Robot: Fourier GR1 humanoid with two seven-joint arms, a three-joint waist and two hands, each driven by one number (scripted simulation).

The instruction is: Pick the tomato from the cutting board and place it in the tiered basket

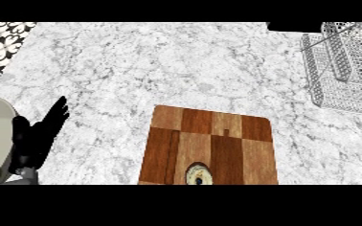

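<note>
A wooden cutting board (209, 143) of light and dark strips lies on the marble counter, low and centre-right in the head view. No red tomato shows on it. At its near edge sits a small round cream object (198, 175) with a dark middle, cut off by the view's lower edge. The wire tiered basket (332, 72) stands at the far right, apart from the board. My left hand (39, 131) rests at the left edge with straight fingers pointing up, holding nothing. My right hand is out of view.
A pale curved rim (4, 139), perhaps a plate, shows at the left edge beside my left hand. A black-and-white patterned surface (14, 36) fills the far left corner. Bare marble counter (176, 62) spreads between board and basket.
</note>
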